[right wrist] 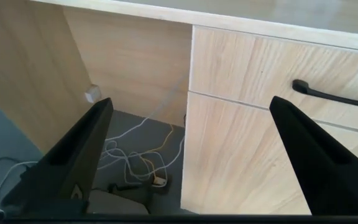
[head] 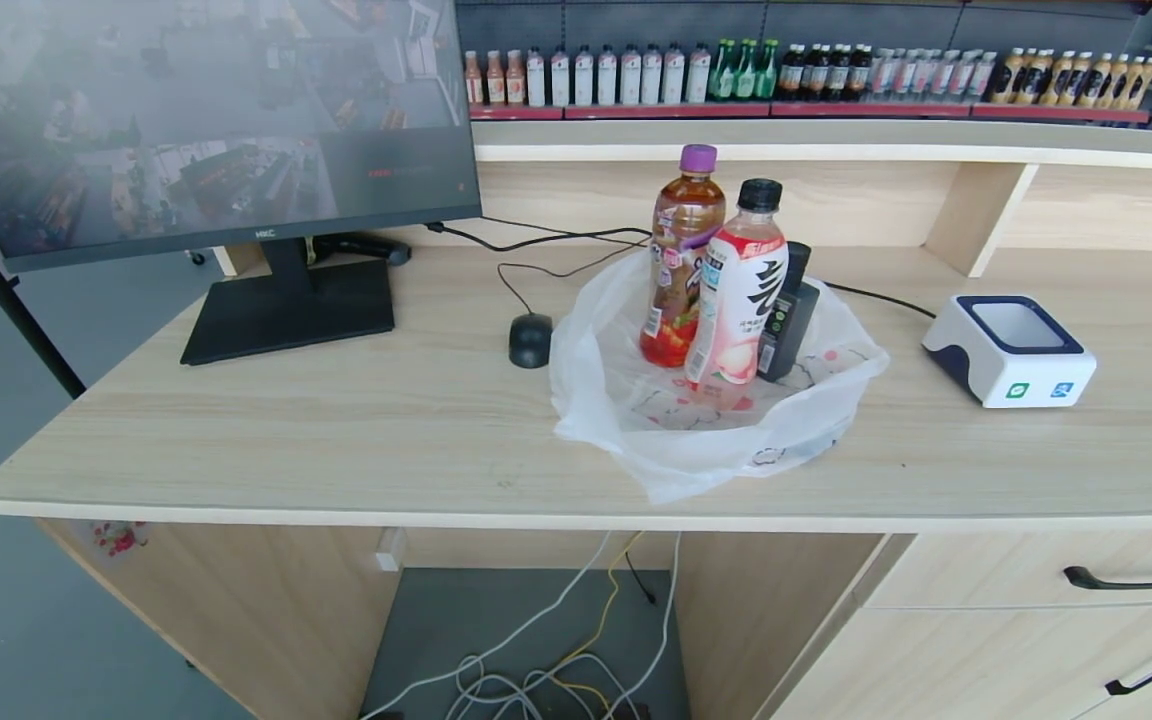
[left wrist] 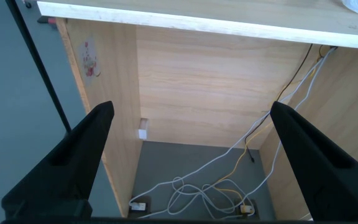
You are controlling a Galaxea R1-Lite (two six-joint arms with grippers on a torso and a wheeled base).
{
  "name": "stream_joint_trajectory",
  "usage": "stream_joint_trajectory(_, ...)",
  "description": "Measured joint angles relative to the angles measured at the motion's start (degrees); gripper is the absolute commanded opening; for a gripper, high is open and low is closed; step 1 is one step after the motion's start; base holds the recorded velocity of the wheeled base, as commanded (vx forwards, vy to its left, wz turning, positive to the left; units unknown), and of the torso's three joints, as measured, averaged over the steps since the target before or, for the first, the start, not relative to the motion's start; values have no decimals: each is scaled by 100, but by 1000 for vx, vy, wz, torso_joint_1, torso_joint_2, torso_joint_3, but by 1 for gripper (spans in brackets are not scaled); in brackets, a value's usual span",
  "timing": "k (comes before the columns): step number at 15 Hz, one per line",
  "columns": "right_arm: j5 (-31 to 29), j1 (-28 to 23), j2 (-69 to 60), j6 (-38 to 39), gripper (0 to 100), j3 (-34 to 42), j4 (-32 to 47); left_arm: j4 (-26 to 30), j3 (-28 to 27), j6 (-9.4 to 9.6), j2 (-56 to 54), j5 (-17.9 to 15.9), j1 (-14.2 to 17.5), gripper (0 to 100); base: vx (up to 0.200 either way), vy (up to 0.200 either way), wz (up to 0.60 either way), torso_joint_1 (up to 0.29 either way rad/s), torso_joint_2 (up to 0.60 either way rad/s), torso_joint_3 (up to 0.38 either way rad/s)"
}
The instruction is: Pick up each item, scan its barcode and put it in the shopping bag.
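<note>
Toppling looks the likeliest trouble: 2 tall bottles, a purple-capped tea bottle (head: pixel 681 270) and a pink bottle (head: pixel 736 290), stand upright and touching inside the slack shopping bag (head: pixel 601 390) on the surface (head: pixel 336 430), so 1 nudge could fell both. A black handset (head: pixel 791 315) stands just behind them, with the white scanner (head: pixel 1011 350) to the right and a mouse (head: pixel 530 340) to the left. Both arms' jaws hang wide apart below the surface.
</note>
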Motion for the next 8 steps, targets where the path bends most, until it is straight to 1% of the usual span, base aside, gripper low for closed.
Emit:
stream_joint_trajectory(3,-190,-102,126,88,100,7,-20,0,0,2,0,-2,0,100,0,0,0,0,0,0)
stream_joint_trajectory(4,-194,-297,195,99,100,7,-22,0,0,7,0,-2,0,100,0,0,0,0,0,0)
stream_joint_trajectory(5,-196,-535,254,112,100,7,-24,0,0,7,0,-5,0,100,0,0,0,0,0,0)
stream_joint_trajectory(7,-188,-1318,349,155,100,11,-29,0,0,7,0,-2,0,100,0,0,0,0,0,0)
stream_joint_trajectory(8,-180,-1565,330,163,100,11,-33,0,0,7,0,-2,0,100,0,0,0,0,0,0)
